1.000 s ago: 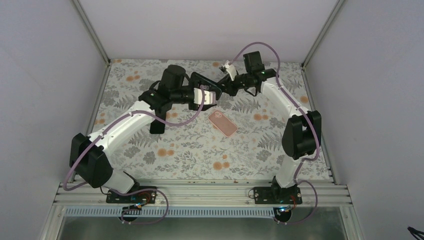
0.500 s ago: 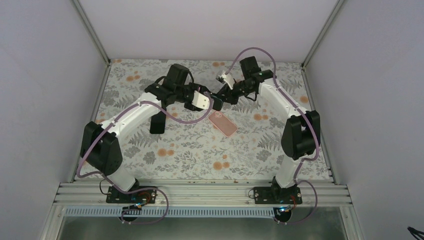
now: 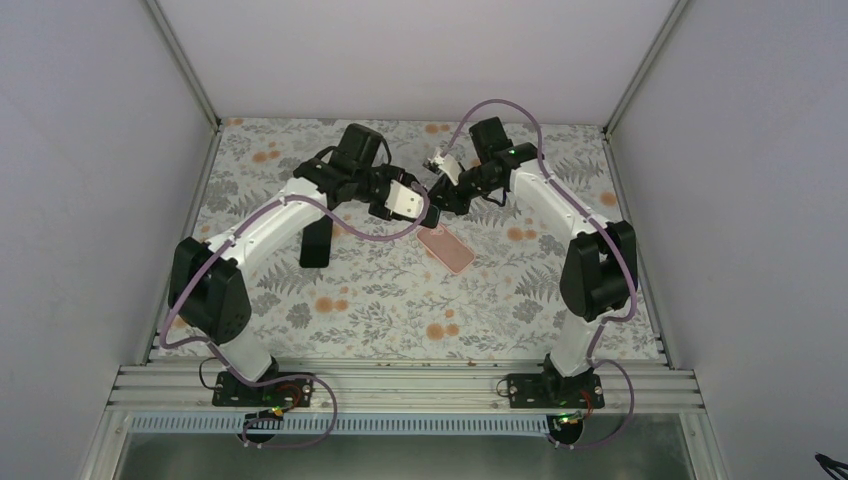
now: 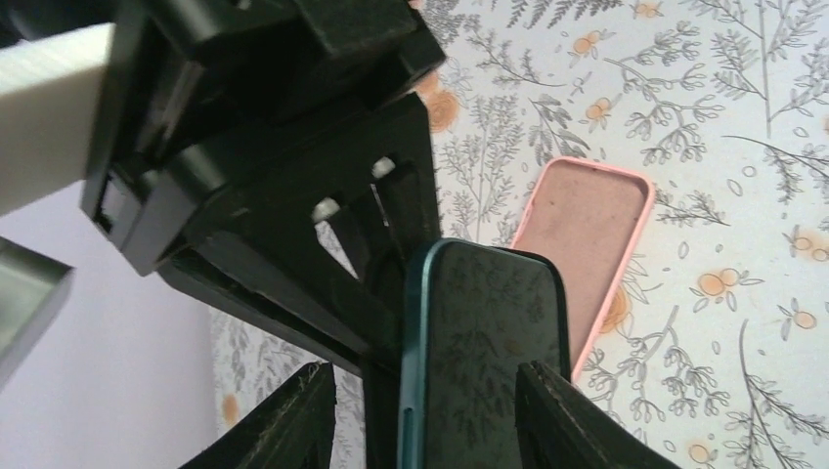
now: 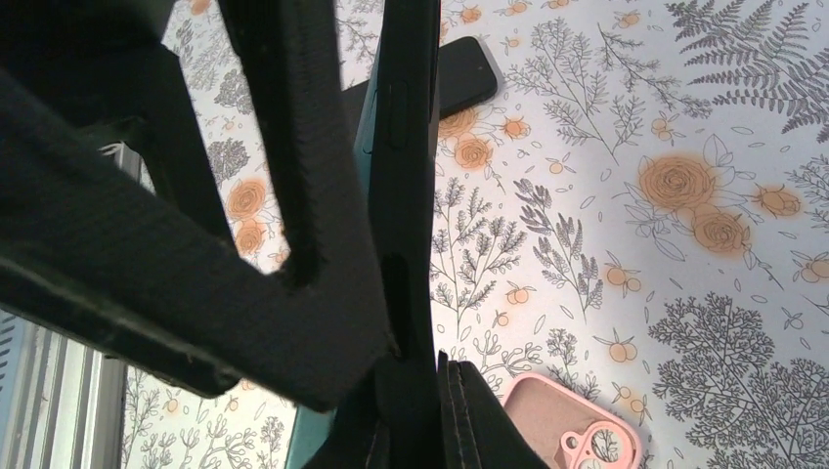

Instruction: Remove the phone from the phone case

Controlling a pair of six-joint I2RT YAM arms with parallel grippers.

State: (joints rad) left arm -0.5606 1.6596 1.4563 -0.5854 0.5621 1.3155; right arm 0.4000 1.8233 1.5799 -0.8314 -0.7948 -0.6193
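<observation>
The phone, teal-edged with a dark screen, hangs in the air above the flowered table, out of its case. My right gripper is shut on the phone, seen edge-on between its fingers. My left gripper is open with its jaws on either side of the phone. A gap shows at the left finger, and the right one sits close to the phone's edge. In the top view both grippers meet at mid-table, left gripper and right gripper. The empty pink phone case lies open side up just below them.
A black phone-like slab lies on the table to the left, under the left arm. Grey walls and metal posts close in the table on three sides, and a rail runs along its near edge.
The left arm has swung in towards the right gripper and its jaws have narrowed around the phone. The right gripper has shifted slightly towards the table's near edge and lower with the phone. The pink case has not moved.
</observation>
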